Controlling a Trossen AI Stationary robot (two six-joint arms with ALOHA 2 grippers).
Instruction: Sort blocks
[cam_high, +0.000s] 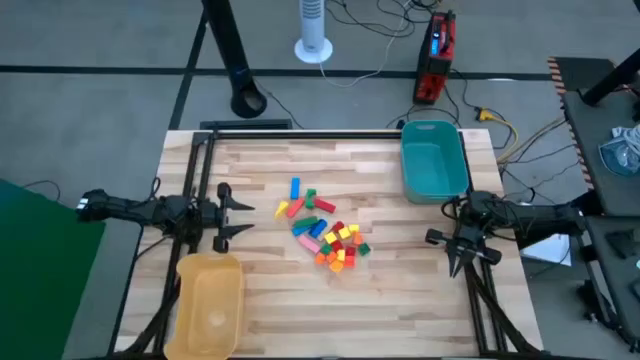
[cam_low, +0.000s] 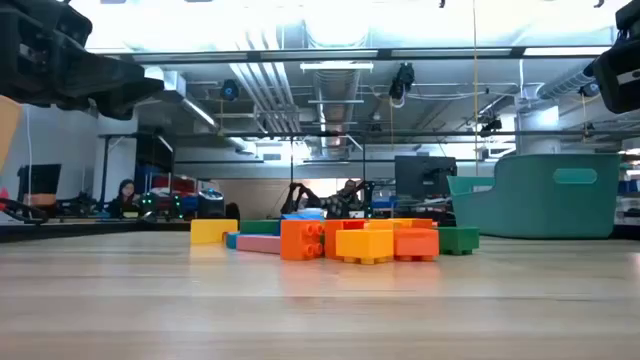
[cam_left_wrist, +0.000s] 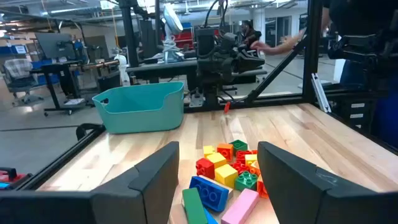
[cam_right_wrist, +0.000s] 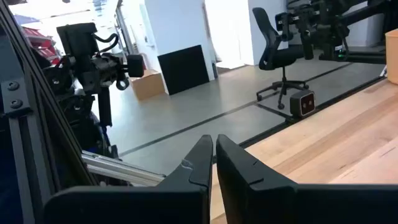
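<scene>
The blocks (cam_high: 322, 233) lie in a loose heap on the middle of the wooden table: small cubes and short bars in red, yellow, orange, green, blue and pink. They also show in the low view (cam_low: 345, 240) and the left wrist view (cam_left_wrist: 227, 177). My left gripper (cam_high: 243, 217) is open and empty, level above the table, left of the heap and pointing at it (cam_left_wrist: 217, 149). My right gripper (cam_high: 459, 268) is shut and empty at the table's right side, pointing toward the near edge (cam_right_wrist: 214, 142).
A teal bin (cam_high: 434, 160) stands at the table's far right, near the right arm. A yellow tray (cam_high: 210, 303) lies at the near left, just below the left arm. Bare wood lies between the heap and each gripper. People sit in the room beyond.
</scene>
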